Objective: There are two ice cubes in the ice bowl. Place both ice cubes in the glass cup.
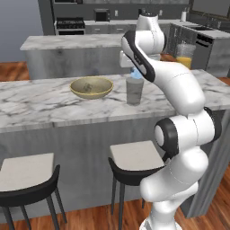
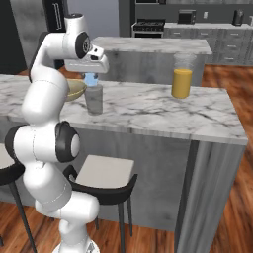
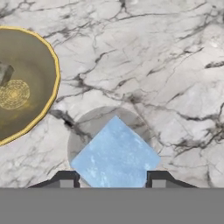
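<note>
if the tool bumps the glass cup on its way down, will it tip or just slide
Probably slide first: the glass cup stands upright on its flat base on the smooth marble counter. It is taller than wide and looks empty, so a knock near the rim could tip it. The ice cube in the tool hangs over its mouth, so contact would come high.

You looked across a white marble counter with two dark-framed stools tucked beneath it. Behind stood a second marble island, grey cabinets, a stove, and a reddish wood floor.
</note>
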{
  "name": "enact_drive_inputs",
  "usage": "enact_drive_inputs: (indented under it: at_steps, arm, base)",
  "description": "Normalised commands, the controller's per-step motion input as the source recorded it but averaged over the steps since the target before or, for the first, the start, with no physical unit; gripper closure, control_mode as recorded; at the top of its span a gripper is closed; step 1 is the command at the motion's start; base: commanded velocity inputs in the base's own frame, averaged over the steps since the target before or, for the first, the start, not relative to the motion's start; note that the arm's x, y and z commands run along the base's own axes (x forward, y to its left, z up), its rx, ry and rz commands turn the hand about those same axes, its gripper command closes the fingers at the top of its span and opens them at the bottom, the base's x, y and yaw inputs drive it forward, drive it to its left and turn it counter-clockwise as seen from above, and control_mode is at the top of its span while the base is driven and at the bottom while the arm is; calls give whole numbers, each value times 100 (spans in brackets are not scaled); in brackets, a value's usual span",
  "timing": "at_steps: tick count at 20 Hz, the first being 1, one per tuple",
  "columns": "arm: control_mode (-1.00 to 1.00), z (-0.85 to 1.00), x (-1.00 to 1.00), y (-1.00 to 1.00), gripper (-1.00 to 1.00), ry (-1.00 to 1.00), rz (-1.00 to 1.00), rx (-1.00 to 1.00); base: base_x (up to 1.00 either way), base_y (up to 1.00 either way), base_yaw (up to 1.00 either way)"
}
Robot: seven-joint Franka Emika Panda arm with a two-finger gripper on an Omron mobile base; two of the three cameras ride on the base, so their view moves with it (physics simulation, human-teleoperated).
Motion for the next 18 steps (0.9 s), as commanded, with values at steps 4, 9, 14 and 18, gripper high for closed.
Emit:
enact_drive_inputs:
  at_steps: [4, 9, 14, 18]
  arm:
    - [-100, 0, 17, 0, 100, 0, 0, 0]
    - [-100, 0, 19, 0, 100, 0, 0, 0]
    - [-100, -6, 18, 0, 100, 0, 0, 0]
    - [-100, -25, 2, 0, 100, 1, 0, 0]
  base:
    - [0, 0, 0]
    - [0, 0, 0]
    - [0, 0, 0]
    - [0, 0, 0]
